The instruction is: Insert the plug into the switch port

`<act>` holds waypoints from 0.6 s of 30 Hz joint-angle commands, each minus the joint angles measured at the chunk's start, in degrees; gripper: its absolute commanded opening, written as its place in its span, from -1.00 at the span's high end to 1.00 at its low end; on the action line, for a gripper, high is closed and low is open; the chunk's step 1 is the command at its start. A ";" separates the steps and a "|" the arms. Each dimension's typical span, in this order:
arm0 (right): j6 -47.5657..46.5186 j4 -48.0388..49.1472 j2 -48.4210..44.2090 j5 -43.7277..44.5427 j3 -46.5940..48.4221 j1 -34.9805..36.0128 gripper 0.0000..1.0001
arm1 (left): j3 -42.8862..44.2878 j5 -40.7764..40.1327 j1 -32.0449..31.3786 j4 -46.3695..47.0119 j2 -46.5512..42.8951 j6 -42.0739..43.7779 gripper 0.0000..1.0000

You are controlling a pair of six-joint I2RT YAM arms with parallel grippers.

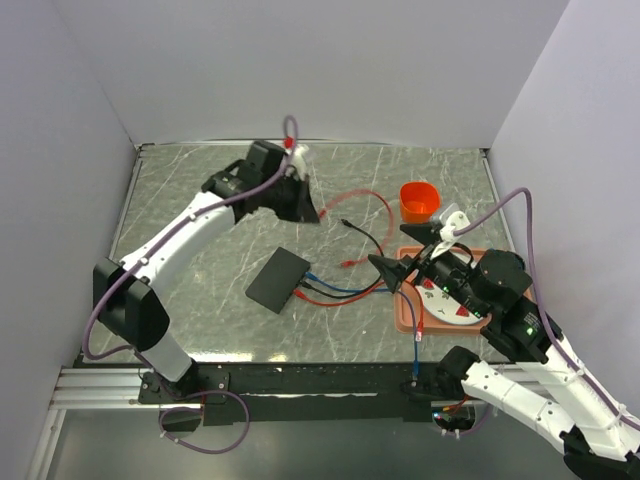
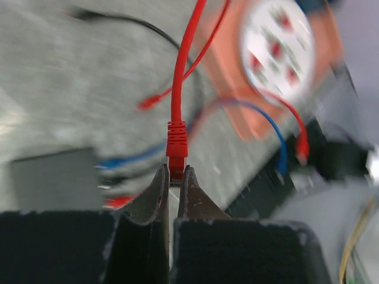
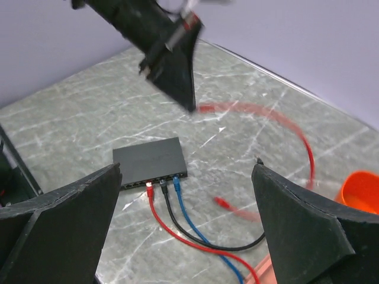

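1. Looking down from the overhead camera, we saw the left gripper (image 1: 316, 216) over the far middle of the marble table (image 1: 190, 210), well apart from the black network switch (image 1: 278, 279).
2. Its claw was pressed together on the red plug (image 2: 176, 142), pinching the plug's tip between the two fingers (image 2: 155, 192), with the boot sticking out in front of them.
3. From the plug, the red cable (image 2: 180, 65) ran away across the table. In the overhead view it curved round near the orange cup (image 1: 420, 200), and its other end (image 1: 347, 262) hung loose above the marble, near the switch but not touching it.
4. The switch lay flat near the middle of the table, between the two arms.
5. The switch port (image 3: 139, 182) sat along the edge of the box that faced the salmon-pink tray (image 1: 402, 306). A red (image 3: 149, 189), a black (image 3: 163, 186) and a blue (image 3: 176, 184) lead were plugged in side by side there. We could not tell which socket was free, as they were too small.
6. The right gripper (image 1: 388, 246) hung above the tray's far left corner, its claw spread wide with nothing between the fingers (image 3: 65, 219).
7. In the tray rested a white round dish (image 1: 450, 300) with red marks.
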 commanded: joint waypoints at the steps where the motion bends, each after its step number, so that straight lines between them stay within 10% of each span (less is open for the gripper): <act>1: -5.81 -1.54 2.12 -8.19 2.35 -0.29 -0.99 | -2.43 18.24 -6.59 -1.31 -1.15 5.80 0.98; 18: -7.40 1.62 5.98 -20.32 -1.25 0.06 -0.99 | -9.74 45.14 -10.46 6.26 -9.06 9.67 0.98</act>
